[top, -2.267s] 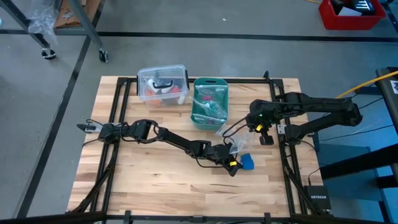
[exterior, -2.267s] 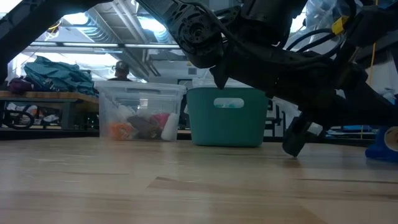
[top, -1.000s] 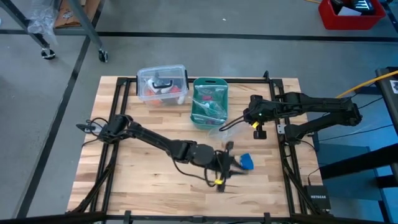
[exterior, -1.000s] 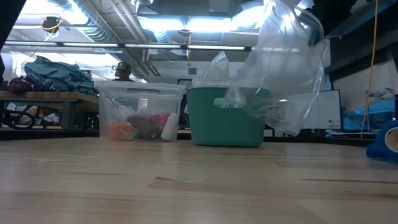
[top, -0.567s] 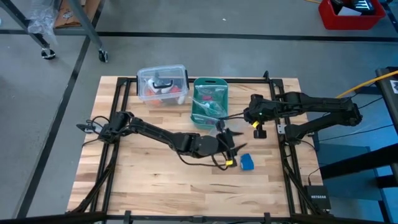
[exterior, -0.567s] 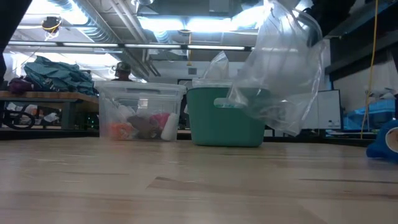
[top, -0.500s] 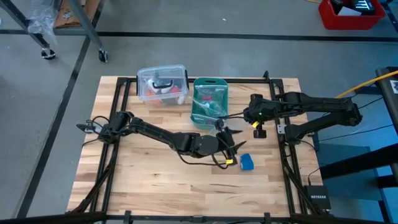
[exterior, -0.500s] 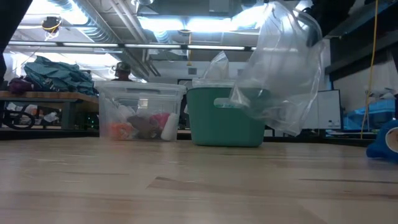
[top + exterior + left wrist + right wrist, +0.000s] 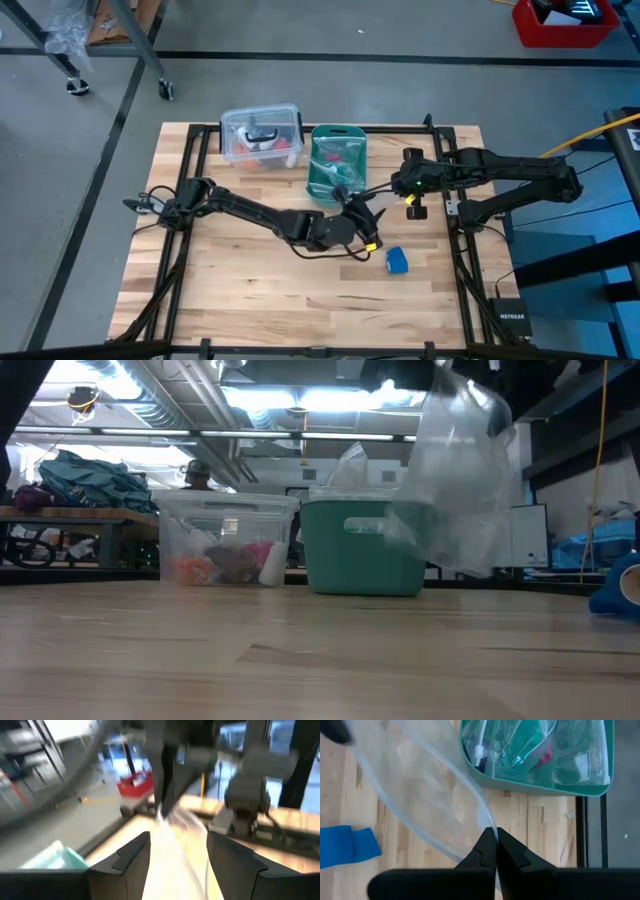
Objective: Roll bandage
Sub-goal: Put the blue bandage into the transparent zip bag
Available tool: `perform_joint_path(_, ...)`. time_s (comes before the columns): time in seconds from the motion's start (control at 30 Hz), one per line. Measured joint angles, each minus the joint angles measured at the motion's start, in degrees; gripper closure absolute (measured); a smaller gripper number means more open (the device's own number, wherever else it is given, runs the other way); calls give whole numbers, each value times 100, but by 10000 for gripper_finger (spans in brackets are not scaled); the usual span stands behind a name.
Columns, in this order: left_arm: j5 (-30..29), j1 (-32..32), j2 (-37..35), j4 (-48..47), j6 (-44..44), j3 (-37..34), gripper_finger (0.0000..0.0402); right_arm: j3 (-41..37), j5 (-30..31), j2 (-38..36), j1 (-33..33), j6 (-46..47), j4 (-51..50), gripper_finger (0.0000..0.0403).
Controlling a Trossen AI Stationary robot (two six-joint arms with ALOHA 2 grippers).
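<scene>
Wooden table [image 9: 250,290], pale planks in a black frame, standing on a grey workshop floor; shelving and ceiling lights show beyond it in the low view.

Bandage [image 9: 397,261]: small bright blue roll lying loose on the wood toward the right side of the table, on the side of the left gripper away from the basket; near that gripper, touched by neither gripper. The right wrist view shows it as a blue folded piece [image 9: 347,847] on the planks.

Left gripper [image 9: 362,226]: reaches across the middle of the table, between the basket and the bandage; its fingers [image 9: 132,857] stand spread apart with nothing between them.

Right gripper [image 9: 404,186]: raised just to the right of the basket, its fingers pressed together on the edge of a clear plastic bag [image 9: 427,795], which hangs from it toward the left gripper.

Teal-green basket [image 9: 338,165]: at the back centre, holding bagged items.

Clear lidded bin [image 9: 261,137]: just left of the basket, with red, white and dark items inside.

Red crate [image 9: 565,22]: on the floor at the far right, well apart from the table.
</scene>
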Motion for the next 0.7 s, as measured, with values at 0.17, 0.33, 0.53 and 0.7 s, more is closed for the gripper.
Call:
perform_joint_path(0.17, 166, 18, 0, -1233, -937, 0, 216, 0, 0, 0, 0, -133, 186, 402)
perform_joint_path(0.33, 167, 16, 0, -1851, -1445, 0, 216, 0, 0, 0, 0, -153, 277, 402)
perform_joint_path(0.53, 167, 16, 0, -2025, -1436, 0, 223, 0, -175, 0, 0, -155, 268, 402)
perform_joint_path(0.7, 169, 12, 0, -1988, -1444, 0, 264, 0, -557, 0, 0, -152, 252, 402)
